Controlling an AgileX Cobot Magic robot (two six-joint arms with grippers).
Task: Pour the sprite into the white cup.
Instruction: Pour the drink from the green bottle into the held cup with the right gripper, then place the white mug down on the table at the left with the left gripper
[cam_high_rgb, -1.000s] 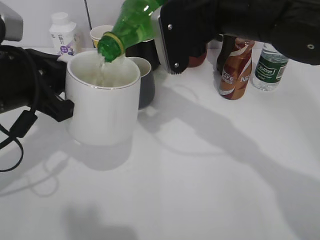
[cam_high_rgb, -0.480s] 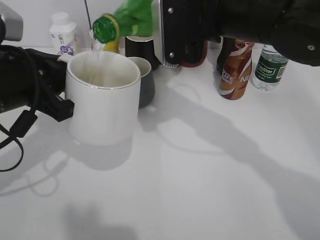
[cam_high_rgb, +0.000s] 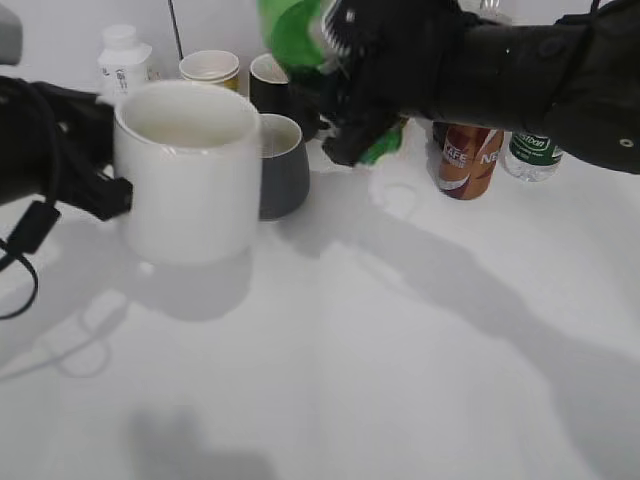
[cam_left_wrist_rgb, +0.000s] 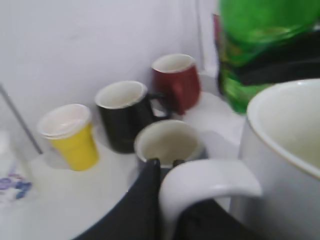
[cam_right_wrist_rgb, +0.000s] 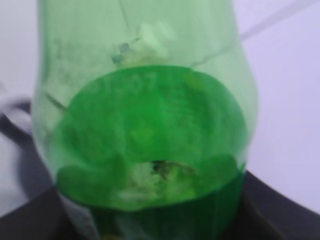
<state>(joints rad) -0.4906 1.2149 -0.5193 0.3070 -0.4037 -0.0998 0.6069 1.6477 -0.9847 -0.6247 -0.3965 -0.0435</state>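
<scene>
The white cup (cam_high_rgb: 187, 170) is held up above the left of the table; in the left wrist view (cam_left_wrist_rgb: 290, 150) it fills the right side, its handle toward the camera. My left gripper (cam_left_wrist_rgb: 172, 200) is shut on the handle; it shows at the cup's left in the exterior view (cam_high_rgb: 105, 170). The sprite (cam_high_rgb: 295, 30), a green bottle, is held up behind the cup, nearly upright, clear of the rim. My right gripper (cam_high_rgb: 345, 100) is shut on it. The bottle fills the right wrist view (cam_right_wrist_rgb: 145, 130) and hides the jaws. It also shows in the left wrist view (cam_left_wrist_rgb: 260, 45).
Behind the cup stand a grey mug (cam_high_rgb: 285, 165), a black mug (cam_high_rgb: 270, 85), a yellow paper cup (cam_high_rgb: 210, 68) and a white bottle with purple print (cam_high_rgb: 125, 60). A red mug (cam_left_wrist_rgb: 177, 80) stands farther back. A brown can (cam_high_rgb: 468, 155) and a clear water bottle (cam_high_rgb: 530, 150) stand at the right.
The sprite has tipped back from over the cup's rim to nearly upright and moved right and down. The cup has shifted slightly left and back.
</scene>
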